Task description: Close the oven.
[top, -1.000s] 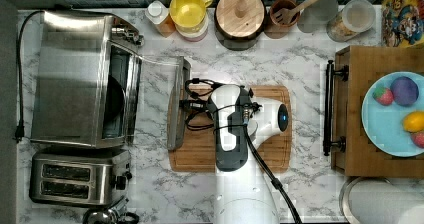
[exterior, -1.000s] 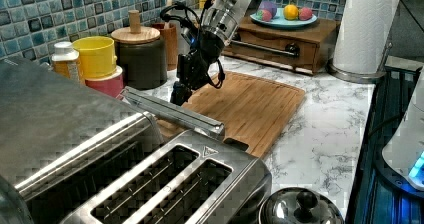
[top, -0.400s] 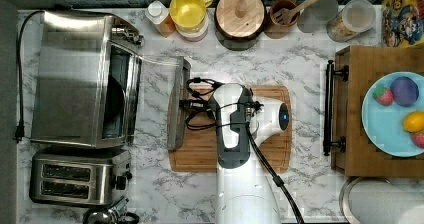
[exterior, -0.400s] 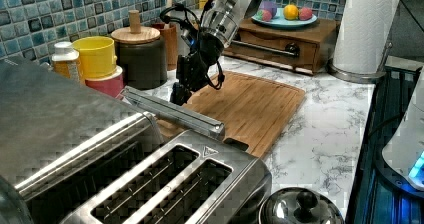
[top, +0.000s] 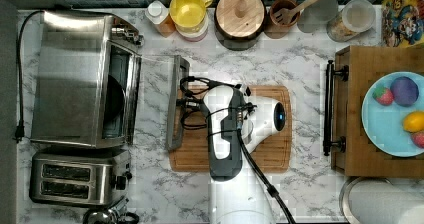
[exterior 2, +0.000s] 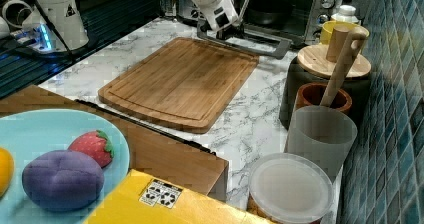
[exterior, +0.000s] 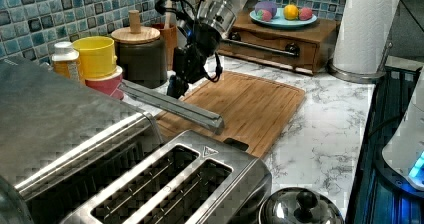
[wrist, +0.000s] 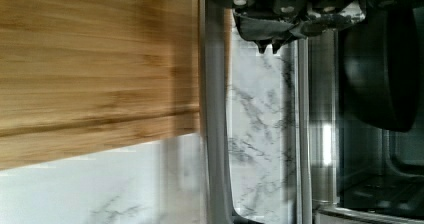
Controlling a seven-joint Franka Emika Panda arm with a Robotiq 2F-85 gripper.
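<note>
You're only starting: the oven is sitting at the top view's left on the counter, door just starting to lift from fully open; the hand is at the handle, lifting the door; grip, I cannot tell

In your left view, the gripper sits upper centre at the oven door's handle bar, above the cutting board.

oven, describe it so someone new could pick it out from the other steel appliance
In the top view, look along the marble counter's left edge. The oven is the large steel box there, its glass door hanging open with a bar handle. The smaller toaster beside it has two top slots instead.
</note>
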